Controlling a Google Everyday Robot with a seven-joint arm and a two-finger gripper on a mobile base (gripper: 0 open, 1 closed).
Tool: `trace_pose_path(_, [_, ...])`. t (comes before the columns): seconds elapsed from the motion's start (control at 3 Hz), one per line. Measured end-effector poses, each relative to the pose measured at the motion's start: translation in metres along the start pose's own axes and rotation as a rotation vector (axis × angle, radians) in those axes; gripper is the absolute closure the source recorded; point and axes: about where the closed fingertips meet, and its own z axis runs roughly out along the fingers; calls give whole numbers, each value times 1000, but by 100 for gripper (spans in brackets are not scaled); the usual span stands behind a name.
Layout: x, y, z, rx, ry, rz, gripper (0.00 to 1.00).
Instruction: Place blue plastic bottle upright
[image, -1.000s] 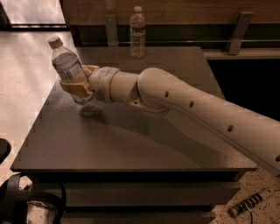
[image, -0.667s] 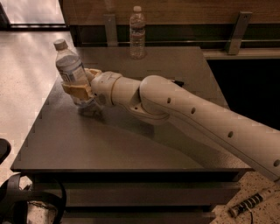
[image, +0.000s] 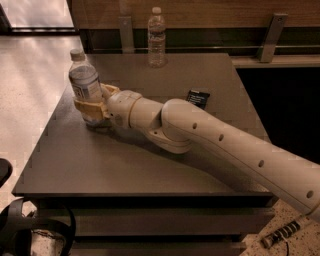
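Observation:
The blue plastic bottle (image: 85, 87) is a stout clear ribbed bottle with a white cap and a pale bluish label band. It stands nearly upright, leaning slightly left, with its base on the grey table (image: 130, 165) near the left edge. My gripper (image: 90, 106) is shut around the bottle's lower body, its tan fingers (image: 86, 106) wrapping it. My cream arm reaches in from the lower right across the table.
A taller, slimmer clear bottle (image: 156, 38) with a white cap stands upright at the table's back edge. A small black packet (image: 198, 98) lies on the table right of my wrist. A wood-panelled wall with metal brackets runs behind. The table's left edge is close to the held bottle.
The bottle has come down and turned more upright, from tilted above the table to its base resting on the surface. My gripper lowered with it, still shut on it.

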Motion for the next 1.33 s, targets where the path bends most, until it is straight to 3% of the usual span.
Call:
trace_pose_path(0.33, [-1, 0, 0, 0, 0, 0, 85])
trace_pose_path(0.67, [-2, 0, 0, 0, 0, 0, 54])
trace_pose_path(1.33, [-2, 2, 2, -4, 0, -1, 1])
